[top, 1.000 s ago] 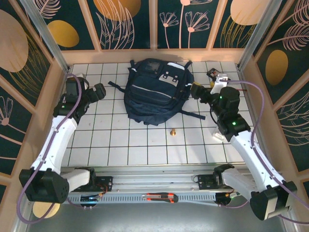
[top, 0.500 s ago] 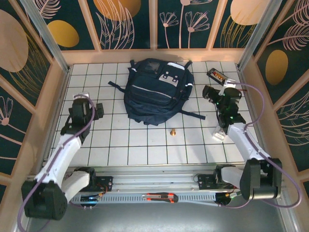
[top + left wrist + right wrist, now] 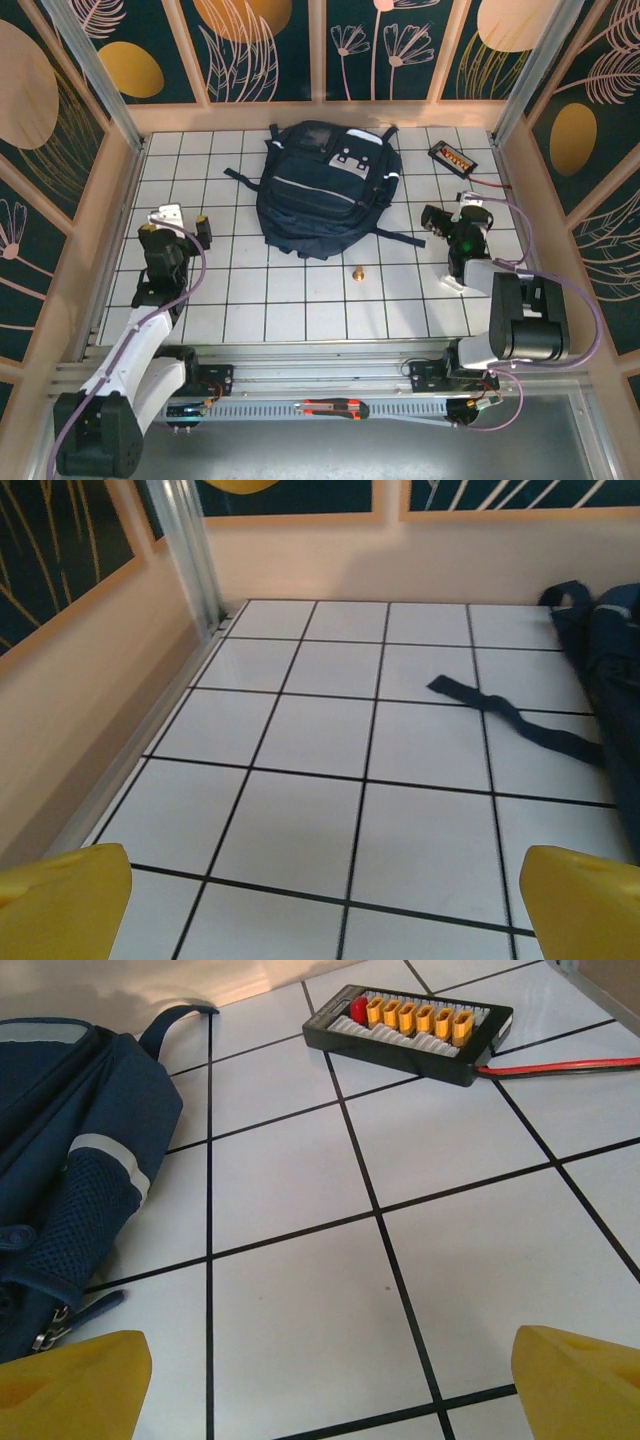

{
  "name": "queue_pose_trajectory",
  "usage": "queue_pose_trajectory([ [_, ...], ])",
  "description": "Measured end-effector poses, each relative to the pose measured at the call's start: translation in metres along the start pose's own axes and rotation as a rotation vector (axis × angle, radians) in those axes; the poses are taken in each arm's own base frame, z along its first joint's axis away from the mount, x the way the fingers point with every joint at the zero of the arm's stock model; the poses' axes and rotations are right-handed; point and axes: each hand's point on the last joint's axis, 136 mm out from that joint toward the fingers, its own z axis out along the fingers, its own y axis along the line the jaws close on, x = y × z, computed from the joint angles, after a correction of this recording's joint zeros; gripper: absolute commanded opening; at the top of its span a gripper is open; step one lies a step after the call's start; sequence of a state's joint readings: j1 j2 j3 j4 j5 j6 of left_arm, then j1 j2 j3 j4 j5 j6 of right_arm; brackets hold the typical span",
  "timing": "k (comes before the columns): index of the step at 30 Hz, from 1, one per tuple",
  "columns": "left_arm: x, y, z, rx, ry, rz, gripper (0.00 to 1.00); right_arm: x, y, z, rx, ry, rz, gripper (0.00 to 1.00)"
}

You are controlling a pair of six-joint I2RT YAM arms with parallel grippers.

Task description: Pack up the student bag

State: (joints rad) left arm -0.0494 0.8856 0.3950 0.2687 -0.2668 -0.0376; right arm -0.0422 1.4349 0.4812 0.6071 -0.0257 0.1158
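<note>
Top cam: the student bag (image 3: 325, 190) lies flat on the white tiled bench (image 3: 300, 320), mid-width and up by the far edge, front pocket up, straps trailing out both sides. Left claw (image 3: 180, 222) sits nr the left edge, apart from the bag. Right claw (image 3: 452, 212) is over by the right edge, nr the bag's right side. A little brass bit (image 3: 357, 271) lies on the tiles on the near side of the bag. Black connector board (image 3: 452, 157) w/ a red wire (image 3: 490, 183) is by the far right corner. Orange/black box cutter (image 3: 335, 408) rests on the rail at the near edge.

Left wrist cam: left claw (image 3: 325, 910) is spread wide, yellow fingertips (image 3: 60, 900) way apart w/ just bare tile btwn them. A loose strap (image 3: 510, 715) runs across the tiles to the bag (image 3: 610, 670) on the right.

Right wrist cam: right claw (image 3: 325, 1390) is released too, tips far apart over bare tile. Bag (image 3: 70, 1180) is on the left, grey stripe + mesh side pocket showing. The board (image 3: 410, 1030) w/ yellow plugs lies ahead, red wire (image 3: 560, 1065) running off right.
</note>
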Motion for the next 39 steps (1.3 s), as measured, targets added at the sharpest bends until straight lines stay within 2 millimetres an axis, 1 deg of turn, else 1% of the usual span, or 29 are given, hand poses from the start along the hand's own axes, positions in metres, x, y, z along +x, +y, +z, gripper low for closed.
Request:
queue_pose_trajectory([
  [1, 0.002, 0.003, 0.004, -0.012, 0.004, -0.004, 0.99, -0.001, 0.000, 0.001, -0.002, -0.006, -0.003, 0.94],
  [2, 0.005, 0.006, 0.008, -0.021, 0.006, -0.007, 0.99, -0.001, 0.000, 0.002, -0.006, -0.012, -0.005, 0.98],
  [3, 0.009, 0.007, 0.012, -0.027, 0.011, -0.007, 0.99, -0.002, 0.001, 0.004, -0.011, -0.018, -0.008, 0.99],
  [7, 0.037, 0.005, 0.026, -0.032, 0.068, -0.011, 0.99, -0.001, 0.004, 0.007, -0.035, -0.020, -0.012, 0.99],
  [9, 0.048, 0.003, 0.032, -0.027, 0.087, -0.025, 0.98, 0.002, 0.006, 0.009, -0.047, -0.012, -0.018, 0.99],
  [13, 0.050, -0.004, 0.043, -0.002, 0.073, -0.060, 0.98, 0.003, 0.008, 0.011, -0.065, -0.012, -0.030, 0.99],
  [18, 0.059, -0.013, 0.056, 0.033, 0.077, -0.061, 0.99, -0.003, 0.006, 0.010, -0.073, -0.034, -0.027, 0.99],
  [22, 0.062, -0.021, 0.062, 0.070, 0.067, -0.065, 0.99, -0.004, 0.006, 0.012, -0.086, -0.043, -0.025, 0.99],
  [26, 0.057, -0.027, 0.065, 0.102, 0.039, -0.056, 0.99, -0.002, 0.006, 0.015, -0.095, -0.043, -0.031, 0.99],
  [32, 0.049, -0.034, 0.070, 0.140, -0.005, -0.033, 0.99, 0.008, 0.006, 0.020, -0.106, -0.019, -0.047, 0.99],
  [36, 0.050, -0.037, 0.074, 0.152, -0.022, -0.033, 0.99, 0.010, 0.005, 0.023, -0.104, -0.010, -0.047, 0.99],
  [39, 0.046, -0.037, 0.070, 0.156, -0.062, -0.039, 0.99, 0.009, 0.006, 0.023, -0.105, -0.015, -0.047, 0.99],
])
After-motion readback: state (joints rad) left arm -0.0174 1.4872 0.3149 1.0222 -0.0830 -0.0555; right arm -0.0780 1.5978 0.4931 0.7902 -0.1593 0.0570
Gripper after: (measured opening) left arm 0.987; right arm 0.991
